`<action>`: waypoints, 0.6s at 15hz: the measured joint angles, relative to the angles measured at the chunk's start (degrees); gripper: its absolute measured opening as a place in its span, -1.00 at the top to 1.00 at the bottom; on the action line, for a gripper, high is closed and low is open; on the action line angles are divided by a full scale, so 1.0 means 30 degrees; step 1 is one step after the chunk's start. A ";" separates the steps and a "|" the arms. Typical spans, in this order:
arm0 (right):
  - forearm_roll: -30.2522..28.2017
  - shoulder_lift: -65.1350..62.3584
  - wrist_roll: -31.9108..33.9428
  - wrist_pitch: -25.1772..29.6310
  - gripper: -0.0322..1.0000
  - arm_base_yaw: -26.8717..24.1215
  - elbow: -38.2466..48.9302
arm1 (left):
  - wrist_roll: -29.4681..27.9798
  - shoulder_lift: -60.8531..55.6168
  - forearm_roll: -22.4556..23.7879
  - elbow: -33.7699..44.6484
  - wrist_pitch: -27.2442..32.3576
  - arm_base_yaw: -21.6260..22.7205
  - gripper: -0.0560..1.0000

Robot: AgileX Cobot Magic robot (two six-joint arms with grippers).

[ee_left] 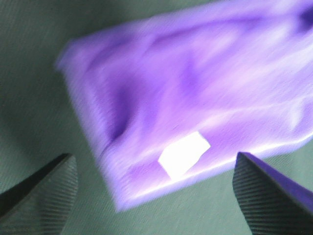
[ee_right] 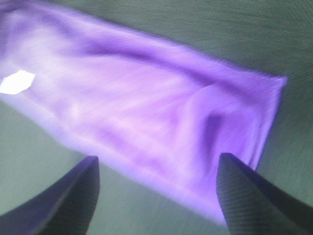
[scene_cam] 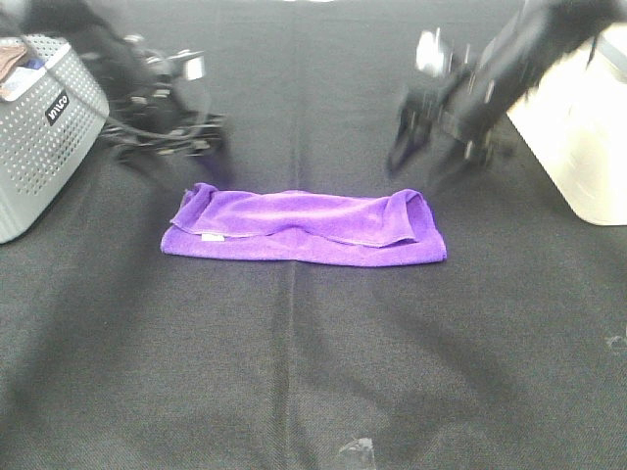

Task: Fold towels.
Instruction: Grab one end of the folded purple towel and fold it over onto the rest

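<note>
A black cloth-covered table fills the high view, with a faint crease running from its middle toward 6 o'clock. A grey perforated basket sits at the 9-to-10 o'clock edge and a cream plastic bin at 2 o'clock. A small clear scrap lies at 6 o'clock; what it is cannot be told.

The purple towel lies flat a little toward 12 o'clock from the table's centre, folded into a long narrow band. Its long axis runs from 9 o'clock to 3 o'clock, with one short end toward each arm. The upper layer is rumpled at both ends. A white tag shows near the 9 o'clock end, close to the long edge that faces 6 o'clock.

The left gripper hovers at 11 o'clock of the towel, just beyond its 9 o'clock end, and is blurred. The right gripper hangs at 1 o'clock of the towel, just beyond its 3 o'clock end, also blurred.

In the left wrist view the dark ribbed fingers stand wide apart and released. The towel's tagged corner lies on the table past them, untouched. In the right wrist view the fingers are likewise spread and released, and the towel's other end lies beyond the gap, not pinched.
</note>
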 joint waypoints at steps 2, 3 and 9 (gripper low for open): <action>-0.0382 -0.0363 0.0248 0.0974 -0.32 0.0000 -0.0134 | 0.0668 0.0630 -0.0458 0.0000 0.0210 0.0821 -0.61; -0.0840 -0.0497 0.0592 0.1318 -0.33 0.0000 -0.0134 | 0.1031 0.0840 -0.0554 0.0000 0.0248 0.0993 -0.61; -0.2311 -0.0764 0.1604 0.1642 -0.33 0.0000 -0.0153 | 0.1795 0.1986 -0.1662 -0.0134 0.0229 0.1127 -0.61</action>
